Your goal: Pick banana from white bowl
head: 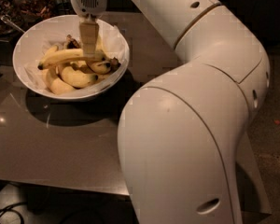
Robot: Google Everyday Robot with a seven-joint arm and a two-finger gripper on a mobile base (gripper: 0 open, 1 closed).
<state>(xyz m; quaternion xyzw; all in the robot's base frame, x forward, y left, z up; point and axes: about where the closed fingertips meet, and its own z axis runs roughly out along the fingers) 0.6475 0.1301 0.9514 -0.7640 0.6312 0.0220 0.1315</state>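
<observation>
The white bowl (115, 40) stands at the back left of the table. The long yellow banana (60, 57) lies across the top of the pile inside it, dark tip to the left and brown stem to the right. My gripper (89, 54) hangs straight down into the bowl and sits toward the banana's right end, its tan tip overlapping the fruit. The banana still rests on the shorter bananas below.
Shorter, plumper bananas (77, 78) fill the bowl under the long one. The bowl stands on a brown table (60, 143). My large white arm (191, 125) fills the right half of the view. Dark clutter (18, 3) lies behind the bowl.
</observation>
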